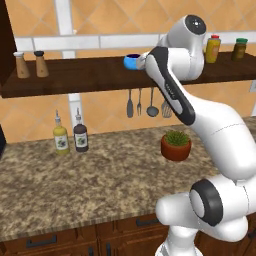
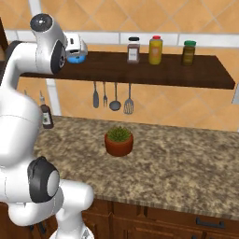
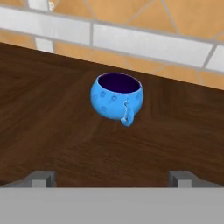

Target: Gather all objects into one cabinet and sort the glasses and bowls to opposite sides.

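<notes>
One of the glasses, a squat bright-blue cup [image 3: 117, 96] with a dark inside and a small handle turned toward the camera, stands upright on the long dark wall shelf [image 3: 52, 113]. In the base views the same cup [image 1: 132, 61] [image 2: 76, 58] sits on the shelf just past the white hand. My gripper [image 3: 112, 177] is open, level with the shelf and a short way in front of the cup; its fingertips [image 3: 41, 178] stand wide apart with nothing between them. The cabinet's dark side [image 1: 4, 45] shows at the far left. The bowls are out of view.
Two shakers [image 1: 30, 64] stand at the shelf's left end, and jars [image 2: 155, 50] at its right part. Utensils [image 1: 140, 102] hang under the shelf. On the granite counter [image 1: 100, 180] are two bottles [image 1: 70, 136] and a potted plant [image 1: 175, 145].
</notes>
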Available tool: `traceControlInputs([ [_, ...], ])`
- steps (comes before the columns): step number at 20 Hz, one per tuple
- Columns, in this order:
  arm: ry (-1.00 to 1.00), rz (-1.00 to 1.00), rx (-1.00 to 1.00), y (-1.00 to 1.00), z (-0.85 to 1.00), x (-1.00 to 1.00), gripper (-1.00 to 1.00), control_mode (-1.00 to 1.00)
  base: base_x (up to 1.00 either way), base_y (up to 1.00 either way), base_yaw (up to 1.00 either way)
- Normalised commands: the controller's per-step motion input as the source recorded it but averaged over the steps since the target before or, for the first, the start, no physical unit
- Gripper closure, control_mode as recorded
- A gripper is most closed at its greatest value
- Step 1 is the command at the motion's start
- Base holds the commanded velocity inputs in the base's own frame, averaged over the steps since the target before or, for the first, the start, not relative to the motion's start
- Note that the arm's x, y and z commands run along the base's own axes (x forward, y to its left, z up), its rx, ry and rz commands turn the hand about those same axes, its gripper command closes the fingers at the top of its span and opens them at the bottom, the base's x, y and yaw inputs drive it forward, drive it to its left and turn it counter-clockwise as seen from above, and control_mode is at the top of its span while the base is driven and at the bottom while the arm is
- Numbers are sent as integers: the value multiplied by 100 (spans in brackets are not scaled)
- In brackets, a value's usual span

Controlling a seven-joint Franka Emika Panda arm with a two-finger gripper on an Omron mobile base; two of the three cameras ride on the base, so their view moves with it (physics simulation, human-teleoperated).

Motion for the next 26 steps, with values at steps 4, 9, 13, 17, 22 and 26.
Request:
traceControlInputs([
  [4,0,0,0,0,0,18,-100,-100,0,0,0],
  [9,0,0,0,-2,0,32,-100,-100,0,0,0],
  [13,0,0,0,-3,-2,26,-100,-100,0,0,0],
  [17,0,0,0,0,0,13,-100,-100,0,0,0],
  [22,0,0,0,0,-10,14,-100,-100,0,0,0],
  [26,2,0,0,0,-37,27,-100,-100,0,0,0],
])
